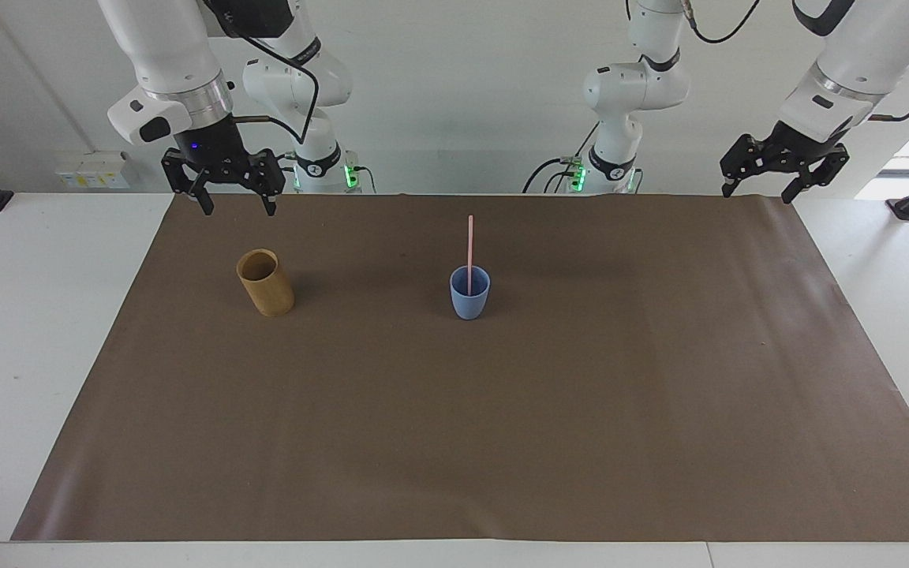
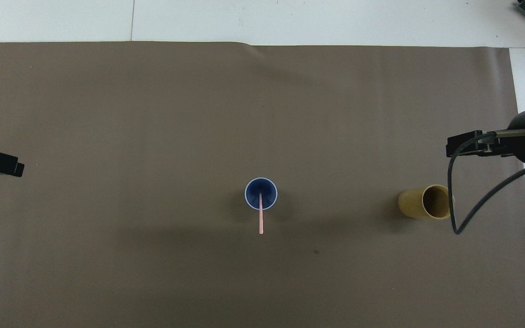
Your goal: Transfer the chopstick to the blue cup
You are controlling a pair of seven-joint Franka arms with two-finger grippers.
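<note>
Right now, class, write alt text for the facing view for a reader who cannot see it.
A pink chopstick stands in a blue cup at the middle of a brown mat, with an empty bamboo cup toward the right arm's end. The right gripper and the left gripper hang open and empty above the mat's corners nearest the robots.

Materials and finishes on the table

Brown mat (image 1: 502, 410): slight sheen, apparently leatherette. Blue cup (image 1: 469, 296): matt plastic. Tan cup (image 1: 265, 282): bamboo-like, smooth. Chopstick (image 1: 470, 241): smooth, pale pink. White tabletop (image 1: 20, 315): smooth.
</note>
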